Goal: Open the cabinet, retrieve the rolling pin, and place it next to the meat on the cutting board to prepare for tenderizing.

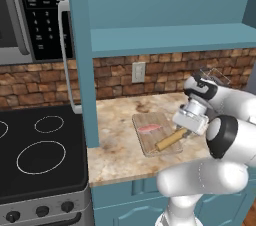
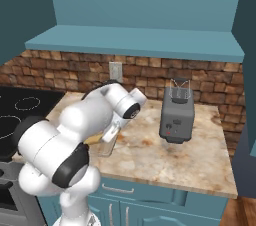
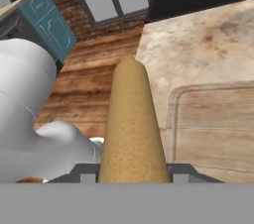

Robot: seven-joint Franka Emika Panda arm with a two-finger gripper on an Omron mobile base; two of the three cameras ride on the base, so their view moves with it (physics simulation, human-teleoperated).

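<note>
The rolling pin (image 1: 170,139) is grasped by the gripper (image 1: 186,131), jaws closed round its near end; in the hand view the tan barrel (image 3: 132,124) rises from between the finger tips. In the left base view it is seen right of centre, lying diagonally over the lower right corner of the cutting board (image 1: 150,143), whether touching or just above cannot be told. The meat (image 1: 149,128) lies flat on the board, just up-left of the pin's free end.

Risks, as judged: if the pin is let go while tilted or off the wood, a roll off the board's right edge toward the counter's front edge is likely, a round barrel being free to run. If it is lowered further up-left, the steak could be nudged or pinned under it. The grip sits at one end, so the far end may sag or swing on release.

Around: the cabinet (image 1: 165,5) hangs open at the top, its shelf bare. A grey toaster (image 2: 177,112) stands centre-right in the right base view, well apart from the board. A stove (image 1: 42,155) fills the lower left, a microwave (image 1: 30,12) the upper left, an outlet (image 1: 138,72) on the brick wall. Nothing is seen standing between pin and board; the arm itself hides the board in the right base view.
</note>
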